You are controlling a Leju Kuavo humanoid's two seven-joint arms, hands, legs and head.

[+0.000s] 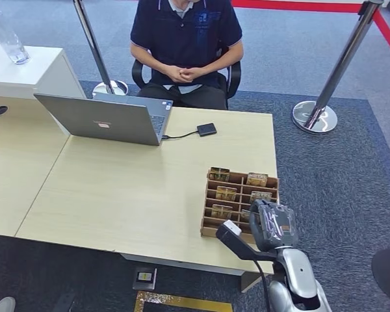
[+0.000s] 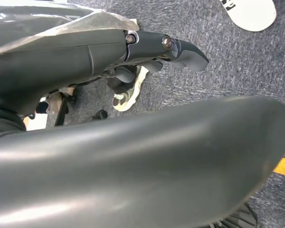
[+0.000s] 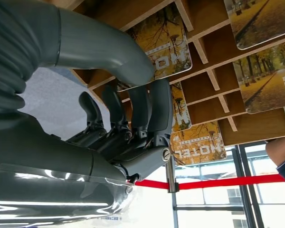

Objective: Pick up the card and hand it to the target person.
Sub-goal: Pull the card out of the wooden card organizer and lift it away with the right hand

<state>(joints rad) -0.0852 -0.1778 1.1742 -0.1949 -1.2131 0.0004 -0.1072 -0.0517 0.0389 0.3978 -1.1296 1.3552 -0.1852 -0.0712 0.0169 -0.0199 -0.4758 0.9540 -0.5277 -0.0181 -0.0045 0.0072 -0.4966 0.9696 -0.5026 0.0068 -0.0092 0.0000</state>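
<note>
Card rack [image 1: 240, 177]: wooden, slotted, at the bench's [image 1: 134, 188] near right corner; two columns of compartments.
Cards [image 1: 225, 193]: autumn-tree hotel cards lying in the slots, several per column; the nearest slots are hidden behind the hand.
Right hand [image 1: 273, 224]: over the rack's near right part; in the right wrist view its fingers [image 3: 148, 107] curl beside a card [image 3: 180, 111], thumb above; whether it grips one, I cannot tell.
Left hand [image 2: 184, 50]: hangs over carpet; cannot tell its state.
Person [image 1: 186, 39]: seated across the bench, hands clasped.
Laptop [image 1: 104, 118]: open, far left of the rack.
</note>
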